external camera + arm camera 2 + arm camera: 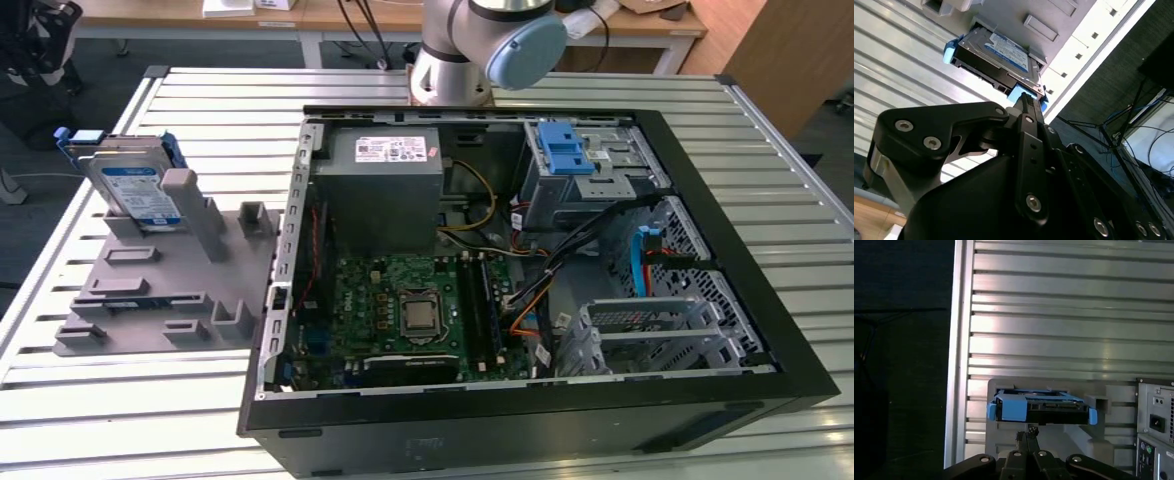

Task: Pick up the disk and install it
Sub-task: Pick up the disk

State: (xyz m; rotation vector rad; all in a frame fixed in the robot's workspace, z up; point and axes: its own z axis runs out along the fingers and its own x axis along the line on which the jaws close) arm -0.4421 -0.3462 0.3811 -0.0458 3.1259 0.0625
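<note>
The disk (134, 190) stands on edge in the grey fixture plate (160, 290) at the exterior view's left, its blue-and-white label facing out and a blue bracket around its edges. In both wrist views my gripper (1026, 432) (1024, 100) points toward the disk (1041, 407) (999, 52) from a distance, not touching it. The fingers are shut together with nothing between them. The arm's base (461, 50) stands behind the computer case.
An open black computer case (534, 300) lies on the slatted metal table (747, 160), holding a motherboard, a grey power supply (387, 175) and a drive bay with a blue latch (567, 150). The table's edge (959, 340) borders dark floor. Desks stand behind.
</note>
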